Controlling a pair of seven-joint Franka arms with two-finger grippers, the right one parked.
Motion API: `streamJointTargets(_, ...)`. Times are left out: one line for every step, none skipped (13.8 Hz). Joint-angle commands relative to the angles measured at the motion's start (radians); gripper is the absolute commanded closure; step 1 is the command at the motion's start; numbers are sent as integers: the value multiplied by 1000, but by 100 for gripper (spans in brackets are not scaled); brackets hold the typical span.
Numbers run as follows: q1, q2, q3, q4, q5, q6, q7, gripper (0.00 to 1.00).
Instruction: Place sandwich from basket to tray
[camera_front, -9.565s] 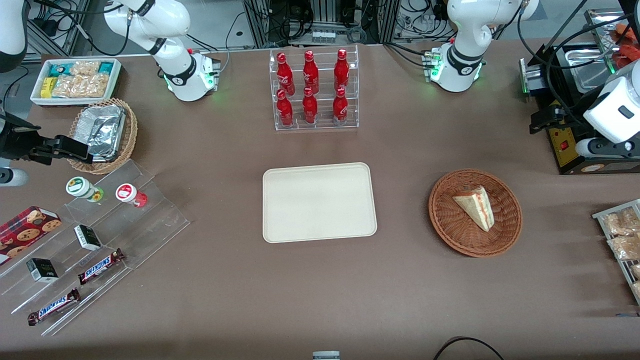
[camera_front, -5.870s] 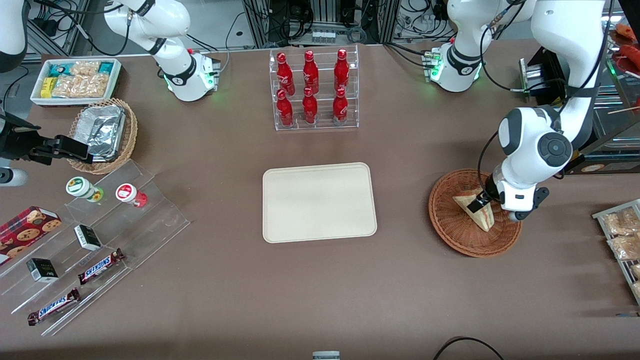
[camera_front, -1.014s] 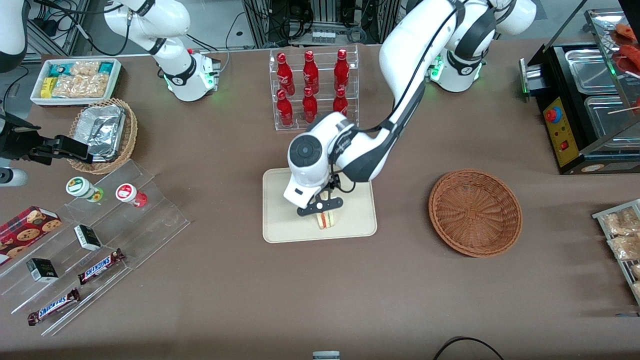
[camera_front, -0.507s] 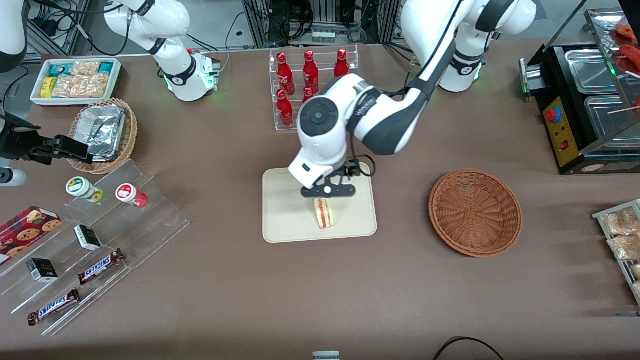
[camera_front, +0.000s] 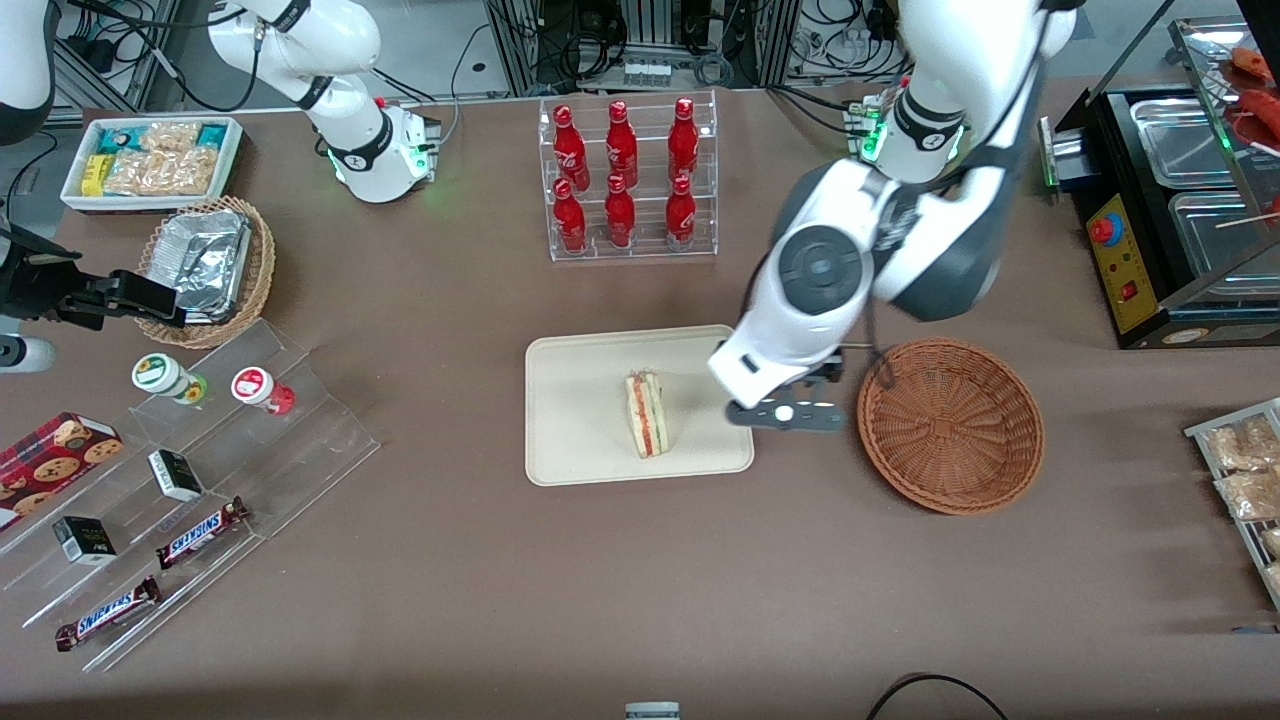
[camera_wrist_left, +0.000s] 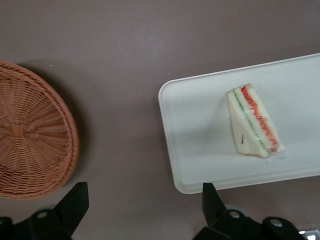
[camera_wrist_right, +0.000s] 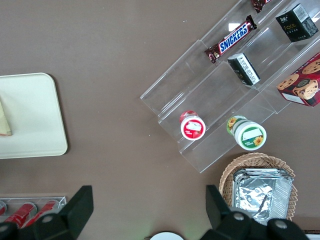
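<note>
Now the sandwich (camera_front: 647, 414) stands on the tray (camera_front: 580, 400) near the centre of the front frame, its long axis running toward the camera. Only the wrist view shows the gripper (camera_wrist_left: 142, 200) jaws spread, empty. Half a second ago it hung over the sandwich; now it hangs between the tray and the basket (camera_front: 950, 425).
</note>
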Motion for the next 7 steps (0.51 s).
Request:
streamJointTargets(44, -132, 0, -138, -13, -2, 99, 0)
streamJointTargets(65, -151, 0, -151, -10, -16, 127, 0)
streamJointTargets(87, -169, 0, -156, -9, -39, 157, 0)
streamJointTargets(105, -184, 0, -156, -7, -70, 187, 0)
streamJointTargets(127, -204, 0, -156, -4, -97, 216, 0)
streamJointTargets(144, -223, 1, -158, 1, -120, 242, 0)
streamJointTargets(156, -247, 3, -167, 2, -137, 265, 0)
